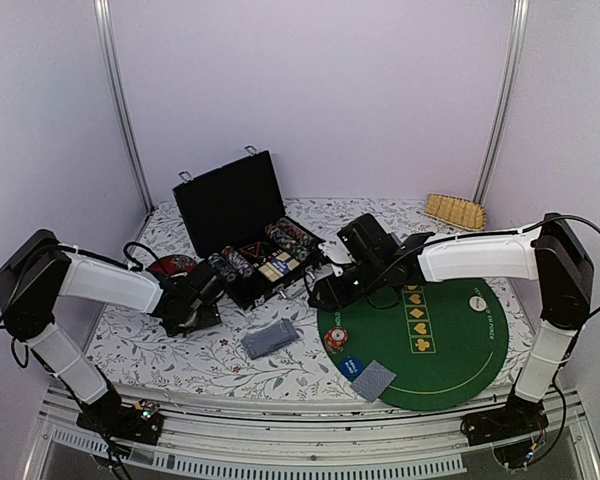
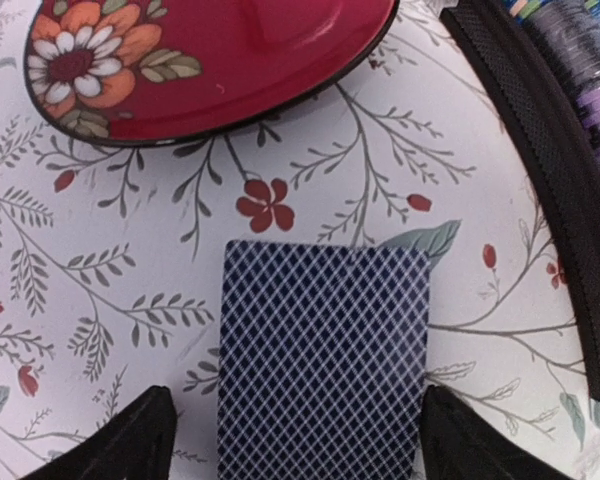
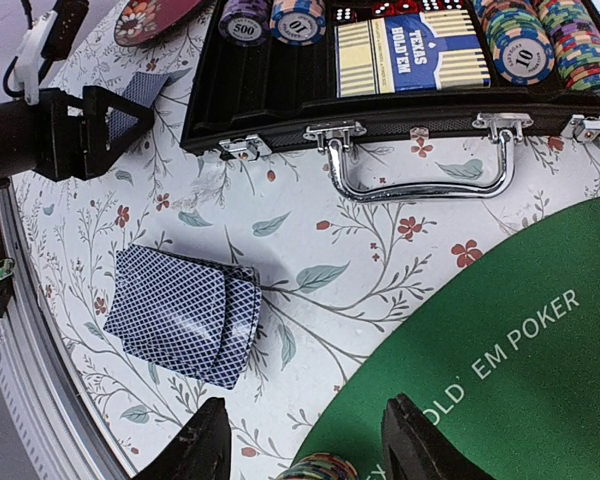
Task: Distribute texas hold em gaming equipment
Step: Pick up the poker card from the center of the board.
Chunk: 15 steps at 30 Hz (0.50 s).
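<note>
Partly done, I judge: card pair (image 3: 185, 325) on cloth (image 1: 210, 360), chip stack (image 1: 336, 340) on green mat (image 1: 450, 350); many chips (image 3: 520, 45) left in case (image 1: 225, 205). Left gripper (image 2: 295, 405) wide around single card (image 2: 325, 340) near dish (image 2: 230, 60); right gripper (image 3: 305, 425) open, empty.

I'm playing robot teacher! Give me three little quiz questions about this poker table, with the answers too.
1. True or false: the case has its lid shut.
2. What lies flat between the fingers of the left hand? A) a chip B) a card C) a spoon
3. Fill in the missing word: the round mat is coloured ____.

Key: 1 false, the lid stands open. 2 B. 3 green.
</note>
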Each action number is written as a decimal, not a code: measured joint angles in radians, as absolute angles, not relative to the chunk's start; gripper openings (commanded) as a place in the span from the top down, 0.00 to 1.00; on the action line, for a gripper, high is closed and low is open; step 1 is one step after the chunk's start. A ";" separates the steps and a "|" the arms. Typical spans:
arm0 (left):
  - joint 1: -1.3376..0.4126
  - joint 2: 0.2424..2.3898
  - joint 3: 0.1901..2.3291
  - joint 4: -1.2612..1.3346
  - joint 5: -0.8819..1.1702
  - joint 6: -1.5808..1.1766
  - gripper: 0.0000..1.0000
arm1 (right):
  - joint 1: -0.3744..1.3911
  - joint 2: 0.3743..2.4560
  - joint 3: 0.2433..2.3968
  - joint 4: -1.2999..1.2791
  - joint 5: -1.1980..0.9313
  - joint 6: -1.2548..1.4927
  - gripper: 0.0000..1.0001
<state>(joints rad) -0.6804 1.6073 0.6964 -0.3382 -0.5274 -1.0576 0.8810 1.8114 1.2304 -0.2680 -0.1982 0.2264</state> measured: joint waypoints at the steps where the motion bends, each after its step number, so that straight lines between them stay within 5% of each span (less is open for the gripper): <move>1: -0.677 1.607 0.696 -0.329 -0.523 -1.041 0.20 | 0.881 1.811 1.230 -0.268 -0.198 0.226 0.46; 15: -0.667 1.622 0.699 -0.266 -0.498 -0.953 0.46 | 0.881 1.811 1.230 -0.268 -0.205 0.223 0.46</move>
<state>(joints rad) -0.6666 1.6222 0.6987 -0.2661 -0.4976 -0.9535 0.8814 1.8114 1.2304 -0.2680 -0.2047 0.2234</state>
